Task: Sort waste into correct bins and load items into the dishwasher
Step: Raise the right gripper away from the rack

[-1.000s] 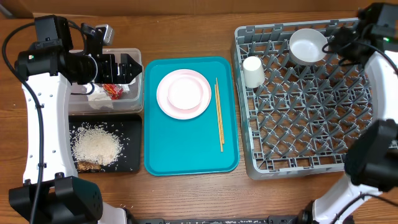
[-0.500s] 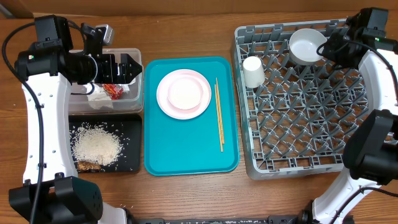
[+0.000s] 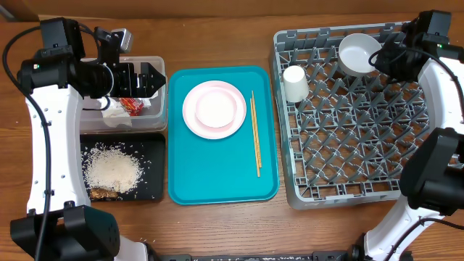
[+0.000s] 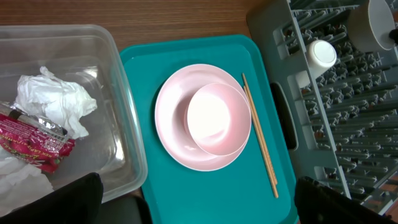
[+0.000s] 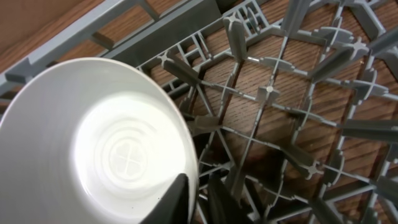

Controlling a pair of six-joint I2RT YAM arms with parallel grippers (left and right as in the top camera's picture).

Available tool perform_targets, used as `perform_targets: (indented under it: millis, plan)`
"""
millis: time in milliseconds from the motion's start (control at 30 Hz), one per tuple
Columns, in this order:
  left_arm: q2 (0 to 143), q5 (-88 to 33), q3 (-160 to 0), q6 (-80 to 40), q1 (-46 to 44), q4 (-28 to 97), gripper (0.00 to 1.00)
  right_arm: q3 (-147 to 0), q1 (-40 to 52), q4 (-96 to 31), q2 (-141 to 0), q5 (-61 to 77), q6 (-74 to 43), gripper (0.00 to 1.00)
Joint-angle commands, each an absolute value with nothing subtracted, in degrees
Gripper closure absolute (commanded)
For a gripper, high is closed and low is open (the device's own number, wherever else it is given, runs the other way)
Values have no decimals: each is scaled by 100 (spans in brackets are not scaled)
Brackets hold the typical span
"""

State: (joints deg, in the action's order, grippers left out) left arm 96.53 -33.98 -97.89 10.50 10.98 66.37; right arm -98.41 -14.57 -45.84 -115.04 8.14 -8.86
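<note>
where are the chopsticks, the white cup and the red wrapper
chopsticks [image 3: 255, 134] overhead view, mid-length of the pair
white cup [image 3: 294, 83] overhead view, middle of its body
red wrapper [image 4: 34, 146] left wrist view, centre of the foil

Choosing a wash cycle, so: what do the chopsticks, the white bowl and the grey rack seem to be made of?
Chopsticks: likely wood or bamboo; pale tan and matte.
White bowl: glossy, with a bright glare spot; ceramic or melamine, cannot tell which.
Grey rack: moulded plastic by the look; dull finish, uniform lattice and pegs.
</note>
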Motion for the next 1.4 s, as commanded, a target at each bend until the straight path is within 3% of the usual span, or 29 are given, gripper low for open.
perform_targets:
  millis: [0, 67, 367, 600, 833, 1133, 1367]
  plan:
    - [9609, -3389, -9939, 1009, 1085, 6632, 0, -9865, -1437, -4534, -11480, 845, -858, 92]
    - [9609, -3389, -9939, 1009, 1085, 6632, 0, -9865, -1437, -4534, -11480, 834, -858, 96]
    - [9609, -3389, -9939, 1009, 1085, 6632, 0, -9935, -1461, -4547, -11393, -237, -856, 96]
    - [9609, -3389, -9939, 1009, 1085, 6632, 0, -10075, -1240, -4766, -10877, -2390, -701, 96]
    - [9609, -3389, -9939, 1009, 1085, 6632, 0, -10055, -585, -5059, -10737, -4539, -701, 96]
    - [9609, -3389, -9939, 1007, 1085, 6632, 0, -10044, 263, -5192, -10739, -5734, -659, 96]
    - [9609, -3389, -9939, 1009, 1085, 6632, 0, -10044, 292, -5310, -10742, -6407, 1564, 96]
